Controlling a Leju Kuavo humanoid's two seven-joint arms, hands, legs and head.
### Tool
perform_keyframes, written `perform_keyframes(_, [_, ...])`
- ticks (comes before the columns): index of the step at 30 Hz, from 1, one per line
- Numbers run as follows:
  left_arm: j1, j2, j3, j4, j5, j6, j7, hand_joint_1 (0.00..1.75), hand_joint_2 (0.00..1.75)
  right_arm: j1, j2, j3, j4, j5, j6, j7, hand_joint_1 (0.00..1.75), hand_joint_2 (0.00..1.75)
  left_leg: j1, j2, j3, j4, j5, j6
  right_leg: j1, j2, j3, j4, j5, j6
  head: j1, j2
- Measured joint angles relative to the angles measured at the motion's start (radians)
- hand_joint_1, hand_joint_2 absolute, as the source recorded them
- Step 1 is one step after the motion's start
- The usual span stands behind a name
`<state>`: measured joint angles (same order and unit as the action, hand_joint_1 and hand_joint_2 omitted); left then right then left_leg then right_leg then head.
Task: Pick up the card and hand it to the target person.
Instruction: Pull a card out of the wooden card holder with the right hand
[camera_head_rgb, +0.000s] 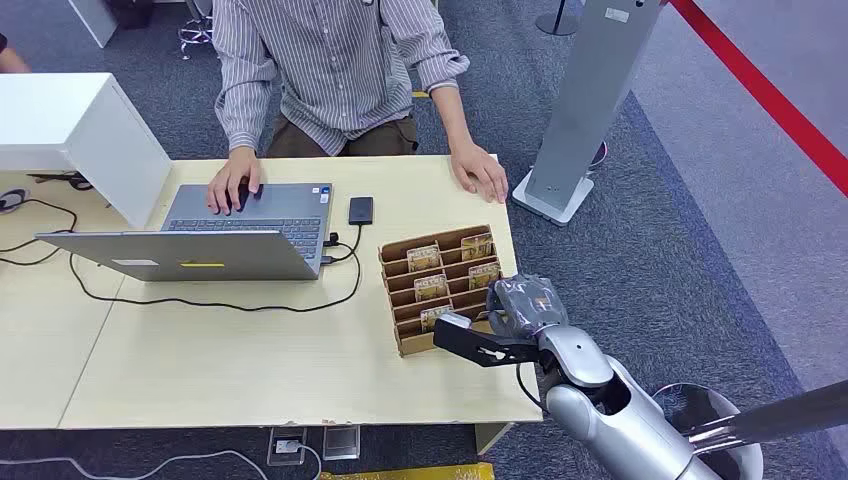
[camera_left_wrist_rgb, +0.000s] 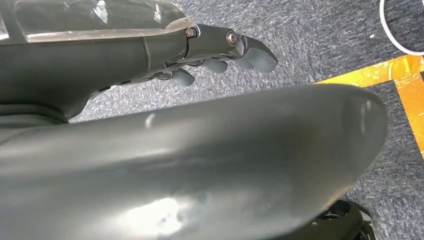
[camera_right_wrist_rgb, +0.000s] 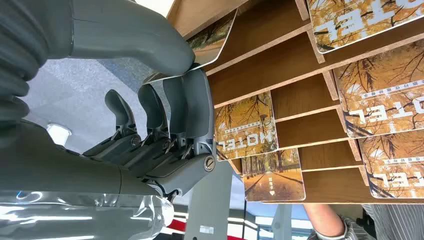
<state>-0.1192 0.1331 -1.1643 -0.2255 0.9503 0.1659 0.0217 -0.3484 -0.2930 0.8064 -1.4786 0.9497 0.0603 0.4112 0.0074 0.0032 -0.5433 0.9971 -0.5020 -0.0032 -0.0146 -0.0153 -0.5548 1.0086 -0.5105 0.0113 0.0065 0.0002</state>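
the card (camera_right_wrist_rgb: 212, 37) i must take is in the cardboard rack (camera_head_rgb: 400, 262), in the slot at the rack's near right corner, and in the right wrist view i see its pale edge pinched between the thick thumb and the darker fingers (camera_right_wrist_rgb: 192, 107) of my right hand (camera_head_rgb: 500, 335). the card is still partly inside the slot, so it is not lifted out of the rack. in the head view this hand is at the near right end of the rack, touching it, with the silver right arm (camera_head_rgb: 600, 400) coming up from the table's near edge. the other slots of the rack hold more cards (camera_right_wrist_rgb: 247, 127) with yellow autumn trees and the word hotel on them; these stand in two columns. just beyond the rack, on the far side, a black phone (camera_head_rgb: 360, 210) lies flat on the table (camera_head_rgb: 250, 360). to the left of the rack stands an open grey laptop (camera_head_rgb: 230, 235), with a black cable running from it along the table toward the rack. behind the rack, across the table, sits a person in a striped shirt (camera_head_rgb: 340, 60); one hand of the person (camera_head_rgb: 232, 183) is on the laptop keyboard and the other hand (camera_head_rgb: 480, 170) rests flat on the table, beyond the rack's far right corner. my left hand (camera_left_wrist_rgb: 220, 52) hangs over grey carpet, its fingers nearly straight and holding nothing.
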Motion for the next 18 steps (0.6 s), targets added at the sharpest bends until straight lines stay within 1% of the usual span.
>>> perform_keyframes(6, [0.000,0.000,0.000,0.000,0.000,0.000,0.000,0.00,0.00,-0.002,0.000,0.003,0.003,-0.001,-0.002,0.000,1.32,1.75,0.000,0.000,0.000,0.000,0.000,0.000,0.000,0.000,0.000,0.000,0.000,0.000,0.000,0.000])
perform_keyframes(10, [0.000,0.000,0.000,0.000,0.000,0.001,-0.003,0.00,0.00,-0.003,0.001,0.008,0.008,-0.004,-0.003,-0.002,1.36,1.75,0.000,0.000,0.000,0.000,0.000,0.000,0.000,0.000,0.000,0.000,0.000,0.000,0.000,0.000])
perform_keyframes(12, [0.000,0.000,0.000,0.000,0.000,0.002,-0.004,0.00,0.00,-0.004,0.001,0.011,0.010,-0.004,-0.004,-0.002,1.33,1.75,0.000,0.000,0.000,0.000,0.000,0.000,0.000,0.000,0.000,0.000,0.000,0.000,0.000,0.000])
perform_keyframes(14, [0.000,0.000,0.000,0.000,0.000,0.002,-0.004,0.00,0.00,-0.006,0.001,0.013,0.013,-0.004,-0.005,-0.002,1.23,1.75,0.000,0.000,0.000,0.000,0.000,0.000,0.000,0.000,0.000,0.000,0.000,0.000,0.000,0.000])
perform_keyframes(18, [0.001,0.000,0.000,0.000,0.000,0.002,-0.007,0.00,0.00,-0.007,0.002,0.016,0.016,-0.004,-0.005,-0.003,1.14,1.75,0.000,0.000,0.000,0.000,0.000,0.000,0.000,0.000,0.000,0.000,0.000,0.000,0.000,0.000])
